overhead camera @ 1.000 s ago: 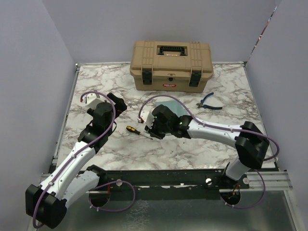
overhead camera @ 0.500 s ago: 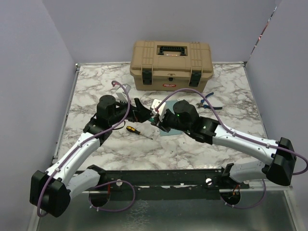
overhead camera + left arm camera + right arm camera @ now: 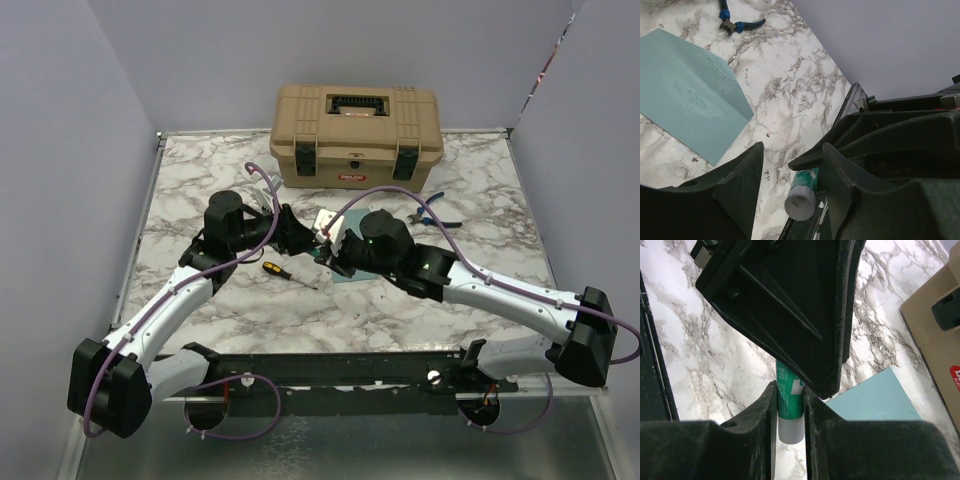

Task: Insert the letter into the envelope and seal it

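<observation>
Currently | right gripper [image 3: 790, 396] clamps glue stick [image 3: 790, 405] | left gripper [image 3: 792, 152] half-open astride its white end, not gripping | envelope [image 3: 687, 95] flat on table [image 3: 790, 90] below; likely light, floppy, slippery: pinch an edge | letter unseen

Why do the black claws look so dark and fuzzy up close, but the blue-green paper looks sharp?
Left wrist view: the left gripper's fingers sit close to the lens, soft and shadowed, while the envelope is crisp. Right wrist view: the right gripper's fingers likewise; the glue stick is clearer. Top view: evenly lit, no glare.
</observation>
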Tool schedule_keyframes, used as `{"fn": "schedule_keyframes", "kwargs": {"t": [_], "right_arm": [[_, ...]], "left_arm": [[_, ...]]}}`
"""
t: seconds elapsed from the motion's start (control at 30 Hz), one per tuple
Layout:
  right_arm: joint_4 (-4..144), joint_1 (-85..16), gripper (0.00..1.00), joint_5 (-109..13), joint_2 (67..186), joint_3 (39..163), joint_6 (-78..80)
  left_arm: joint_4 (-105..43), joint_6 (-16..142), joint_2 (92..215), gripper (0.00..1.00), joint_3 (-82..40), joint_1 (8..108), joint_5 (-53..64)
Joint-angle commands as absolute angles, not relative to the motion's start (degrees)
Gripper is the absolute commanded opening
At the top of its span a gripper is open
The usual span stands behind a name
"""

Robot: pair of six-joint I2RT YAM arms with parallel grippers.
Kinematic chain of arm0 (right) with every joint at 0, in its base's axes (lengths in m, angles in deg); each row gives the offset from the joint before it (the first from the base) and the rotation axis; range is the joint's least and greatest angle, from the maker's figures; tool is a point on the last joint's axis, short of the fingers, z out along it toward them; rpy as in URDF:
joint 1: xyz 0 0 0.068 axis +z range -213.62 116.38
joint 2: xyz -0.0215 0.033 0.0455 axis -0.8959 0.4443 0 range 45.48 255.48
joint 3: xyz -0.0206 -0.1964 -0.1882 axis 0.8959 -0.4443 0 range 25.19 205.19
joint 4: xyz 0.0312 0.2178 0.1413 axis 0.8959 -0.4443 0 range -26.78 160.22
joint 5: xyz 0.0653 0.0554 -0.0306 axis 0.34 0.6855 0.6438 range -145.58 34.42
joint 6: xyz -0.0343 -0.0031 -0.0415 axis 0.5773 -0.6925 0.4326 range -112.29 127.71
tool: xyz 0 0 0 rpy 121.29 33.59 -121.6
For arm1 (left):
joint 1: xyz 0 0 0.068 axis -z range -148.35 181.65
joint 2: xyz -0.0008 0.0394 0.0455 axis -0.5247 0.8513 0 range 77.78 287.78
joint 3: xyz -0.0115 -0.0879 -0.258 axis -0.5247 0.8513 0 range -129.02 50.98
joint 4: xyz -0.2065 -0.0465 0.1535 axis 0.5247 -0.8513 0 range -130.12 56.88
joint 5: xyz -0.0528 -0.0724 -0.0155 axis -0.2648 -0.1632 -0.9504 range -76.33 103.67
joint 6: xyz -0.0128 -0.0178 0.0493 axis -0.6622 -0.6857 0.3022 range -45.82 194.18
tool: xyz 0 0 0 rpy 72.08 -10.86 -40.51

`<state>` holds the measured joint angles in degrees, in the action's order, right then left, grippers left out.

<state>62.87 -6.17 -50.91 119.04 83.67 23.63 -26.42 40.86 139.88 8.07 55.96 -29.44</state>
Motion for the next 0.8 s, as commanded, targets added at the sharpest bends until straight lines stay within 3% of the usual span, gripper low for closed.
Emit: {"fn": "schedule_keyframes", "kwargs": {"t": [0.0,0.17,0.57,0.67,0.77], "right_arm": [[66.3,-6.4,0.13,-57.1,118.9,83.7,24.0],[66.7,-6.5,0.13,-59.2,118.2,82.2,22.7],[69.2,-6.6,0.13,-56.5,113.7,77.6,22.5],[68.5,-6.6,0.13,-54.3,114.8,78.6,23.5],[68.4,-6.5,0.13,-53.4,115.6,79.1,24.1]], "left_arm": [[-28.3,42.4,139.7,0.52,7.4,56.7,-36.3],[-29.7,43.2,139.4,0.62,6.5,56.6,-33.5],[-29.7,43.3,140.0,0.55,6.4,56.7,-37.0],[-29.7,43.1,140.7,0.51,6.2,56.6,-36.9],[-29.7,42.8,141.2,0.36,6.0,56.6,-36.8]]}}
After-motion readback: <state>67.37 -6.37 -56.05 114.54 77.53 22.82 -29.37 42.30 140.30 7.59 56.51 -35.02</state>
